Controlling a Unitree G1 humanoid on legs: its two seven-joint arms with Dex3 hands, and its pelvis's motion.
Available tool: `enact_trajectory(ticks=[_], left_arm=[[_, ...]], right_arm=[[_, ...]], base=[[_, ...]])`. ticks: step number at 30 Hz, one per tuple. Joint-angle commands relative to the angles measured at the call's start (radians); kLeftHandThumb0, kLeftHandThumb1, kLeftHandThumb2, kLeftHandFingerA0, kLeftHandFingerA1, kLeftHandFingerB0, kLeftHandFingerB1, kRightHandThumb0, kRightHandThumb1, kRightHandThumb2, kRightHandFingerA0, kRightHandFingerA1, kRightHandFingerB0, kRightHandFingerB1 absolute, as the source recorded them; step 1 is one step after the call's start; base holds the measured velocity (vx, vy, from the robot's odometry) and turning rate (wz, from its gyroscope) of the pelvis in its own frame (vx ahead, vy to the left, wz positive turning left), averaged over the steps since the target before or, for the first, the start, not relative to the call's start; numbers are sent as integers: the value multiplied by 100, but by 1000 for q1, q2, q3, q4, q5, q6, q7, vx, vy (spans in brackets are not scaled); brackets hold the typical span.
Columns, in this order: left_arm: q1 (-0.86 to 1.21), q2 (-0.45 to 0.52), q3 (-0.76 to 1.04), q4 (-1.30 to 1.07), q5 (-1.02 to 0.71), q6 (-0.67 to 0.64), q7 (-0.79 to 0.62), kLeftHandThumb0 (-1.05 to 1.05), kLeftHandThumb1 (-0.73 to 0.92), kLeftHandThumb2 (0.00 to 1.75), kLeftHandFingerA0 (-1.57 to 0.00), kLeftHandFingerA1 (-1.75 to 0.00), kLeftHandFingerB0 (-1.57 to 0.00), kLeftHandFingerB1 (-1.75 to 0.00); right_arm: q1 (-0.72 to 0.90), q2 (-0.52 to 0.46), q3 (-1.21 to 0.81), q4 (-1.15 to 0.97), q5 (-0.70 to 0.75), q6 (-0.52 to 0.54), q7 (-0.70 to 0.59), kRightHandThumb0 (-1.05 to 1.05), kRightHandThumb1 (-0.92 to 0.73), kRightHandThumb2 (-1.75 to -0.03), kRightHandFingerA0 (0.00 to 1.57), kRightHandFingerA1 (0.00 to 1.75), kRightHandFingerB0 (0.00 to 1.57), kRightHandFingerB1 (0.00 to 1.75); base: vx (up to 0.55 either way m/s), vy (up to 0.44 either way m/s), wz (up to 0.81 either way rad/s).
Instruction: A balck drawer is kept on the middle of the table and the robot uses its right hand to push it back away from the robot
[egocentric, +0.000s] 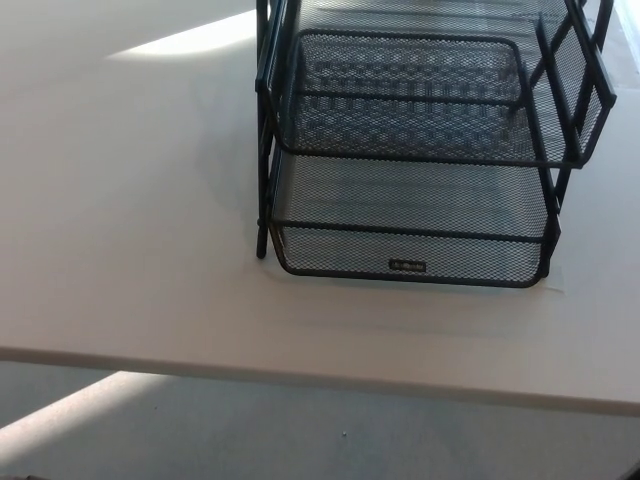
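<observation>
The black mesh drawer rack (410, 150) runs off the frame at twelve o'clock, so its upper tiers and back end are lost from sight. Its right-hand upright is clipped toward one o'clock. The small label (407, 265) on the lowest tray's front wall is too tiny to read. The white table (130, 220) is cut off at nine and three o'clock. Neither robot hand shows anywhere in view.

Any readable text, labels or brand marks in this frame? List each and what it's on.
Only one: a small label plate on the front wall of the lower tray of the black mesh drawer rack. Its lettering is too small and blurred to read.
Nothing readable on the upper tray or on the white table.
</observation>
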Motion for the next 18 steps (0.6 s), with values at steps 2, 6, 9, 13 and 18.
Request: enact_trajectory(ticks=[2,6,9,13,18], left_arm=[[26,29,4,6,11,-12,15,-54,74,62,-51,-39,-33,-33],[27,25,9,3,2,-10,5,-54,74,62,-51,-39,-35,-33],[26,23,14,5,-4,-9,-3,-55,71,62,-50,-40,-32,-33],[25,23,14,9,-2,-13,1,-55,71,62,-50,-40,-34,-33],[24,21,17,9,-4,-8,-1,-55,71,62,-49,-39,-32,-33]], right_arm=[[-63,144,90,452,-208,-32,-415,-47,-77,-61,59,42,48,37],[-90,158,86,524,-189,-60,-412,-48,-77,-64,66,46,48,39],[-105,165,84,568,-183,-80,-418,-48,-78,-64,67,46,51,39],[-119,174,87,607,-183,-89,-426,-49,-78,-64,64,45,51,39],[-136,184,75,662,-170,-132,-428,-49,-78,-64,62,44,49,39]], base=[[0,0,0],[0,0,0],[0,0,0],[0,0,0],[0,0,0]])
